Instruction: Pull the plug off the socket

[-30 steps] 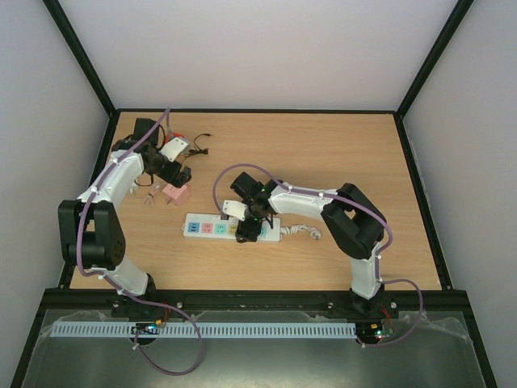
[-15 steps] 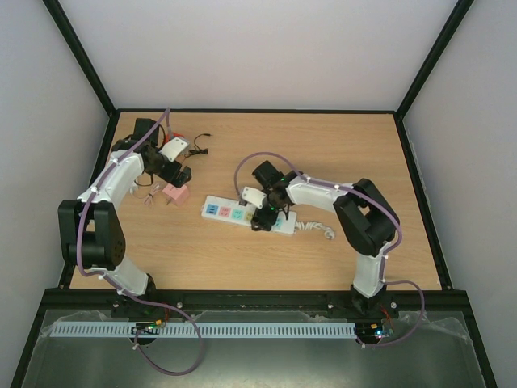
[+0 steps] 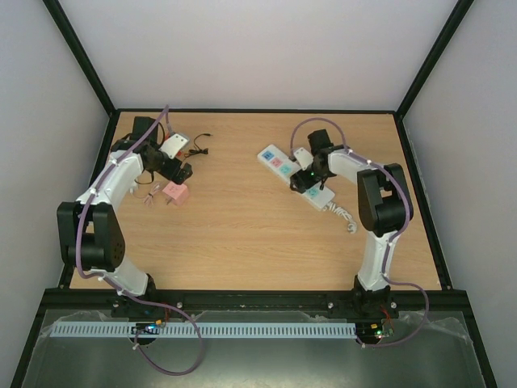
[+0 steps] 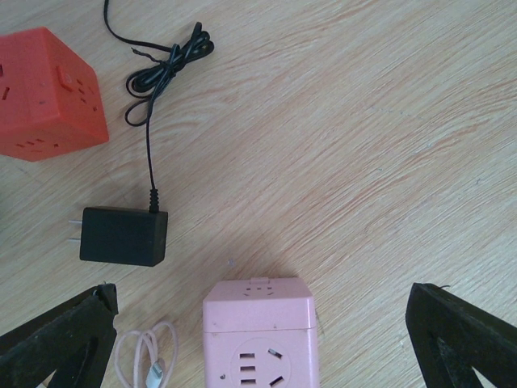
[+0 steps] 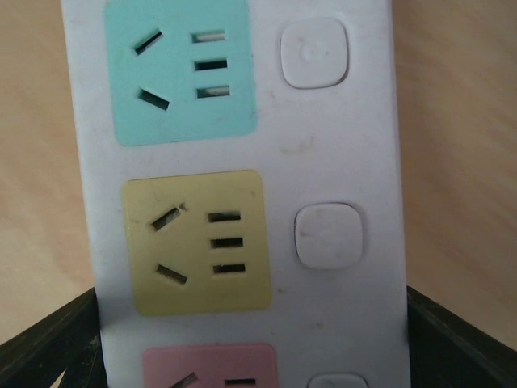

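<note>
The socket, a long white power strip with coloured outlet faces, lies slantwise at the back right of the table. Its cord trails toward the front. My right gripper is shut on the strip. In the right wrist view the strip fills the frame and both fingers press its long edges. The teal, yellow and pink outlets in view hold no plug. A black plug adapter lies loose on the wood, its prongs bare. My left gripper is open over a pink cube socket.
A red cube socket and the adapter's coiled black cable lie at the back left. A pale pink phone cable lies beside the pink cube. Black frame rails border the table.
My right gripper has carried the power strip from the front middle of the table to the back right and turned it. The left arm has barely moved.
</note>
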### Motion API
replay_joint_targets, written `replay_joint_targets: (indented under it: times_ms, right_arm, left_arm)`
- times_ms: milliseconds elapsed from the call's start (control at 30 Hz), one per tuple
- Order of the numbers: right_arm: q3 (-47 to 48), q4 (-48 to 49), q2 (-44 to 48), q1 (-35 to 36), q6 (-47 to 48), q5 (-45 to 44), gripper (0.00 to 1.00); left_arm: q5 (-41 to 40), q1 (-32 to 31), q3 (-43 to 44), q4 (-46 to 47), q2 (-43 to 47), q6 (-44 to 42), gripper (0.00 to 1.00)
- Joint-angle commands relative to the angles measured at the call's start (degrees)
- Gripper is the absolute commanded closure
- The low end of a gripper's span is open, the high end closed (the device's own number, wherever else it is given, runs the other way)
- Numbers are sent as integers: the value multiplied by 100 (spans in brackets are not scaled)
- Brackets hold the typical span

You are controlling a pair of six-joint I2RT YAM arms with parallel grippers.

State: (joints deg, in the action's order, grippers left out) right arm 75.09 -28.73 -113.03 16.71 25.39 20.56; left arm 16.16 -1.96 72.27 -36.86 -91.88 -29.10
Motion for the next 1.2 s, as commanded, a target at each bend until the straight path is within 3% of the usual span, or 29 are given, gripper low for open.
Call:
replay_joint_targets:
  times_ms: [0,300,567,800,1067,1167]
  right_arm:
    - [76,-160,-614,-523,-395,-1031,29]
    - [346,39,-839,-2013,-965,-1014,28]
    - [-48,310,-681,-3129,-1177,-884,27]
    - [-620,508,-206,-3297,-1092,-769,19]
    - [-420,379,200,-3297,-1197,-514,1]
    - [-187,222,301,-3297,-1181,-218,2]
  left_arm:
    - [94,20,-55,106,177,-58,0]
    - [-31,20,-394,541,355,-49,0]
    - [5,28,-562,740,405,25,0]
    - [121,36,-616,855,377,177,0]
    - [423,167,-765,897,508,364,0]
    - [669,263,-714,901,513,485,0]
